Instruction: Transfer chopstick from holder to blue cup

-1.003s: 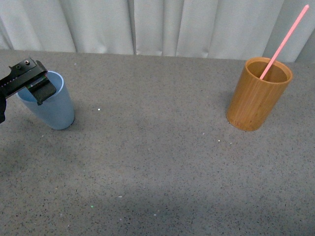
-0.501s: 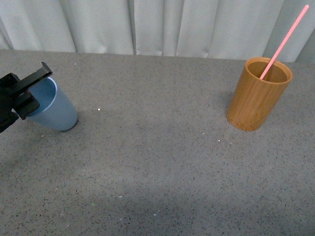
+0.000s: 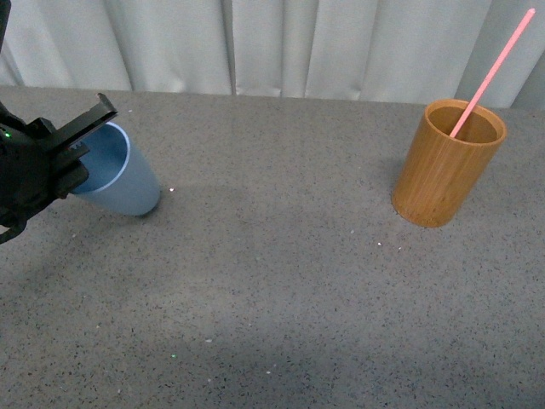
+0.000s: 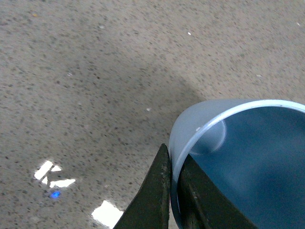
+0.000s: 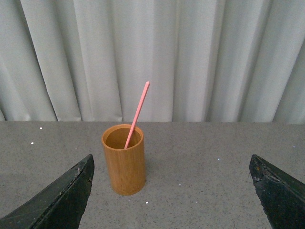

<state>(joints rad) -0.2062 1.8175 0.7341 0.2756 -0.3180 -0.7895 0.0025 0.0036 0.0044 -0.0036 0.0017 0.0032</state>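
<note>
The light blue cup (image 3: 119, 175) is at the left of the grey table, tilted with its mouth toward the left. My left gripper (image 3: 75, 152) is shut on its rim; in the left wrist view the two fingers (image 4: 155, 191) pinch the cup's wall (image 4: 248, 157), one inside and one outside. The orange-brown wooden holder (image 3: 446, 162) stands upright at the right with the pink chopstick (image 3: 494, 70) leaning out of it. In the right wrist view the holder (image 5: 125, 160) and the chopstick (image 5: 137, 114) stand ahead of my open, empty right gripper (image 5: 174, 191), well apart from it.
The grey speckled table (image 3: 272, 290) stretches between the cup and the holder. White curtains (image 3: 272, 43) hang along the far edge.
My left gripper has moved to the right and tipped the blue cup further, so its base has slid right. The holder and chopstick have not moved.
</note>
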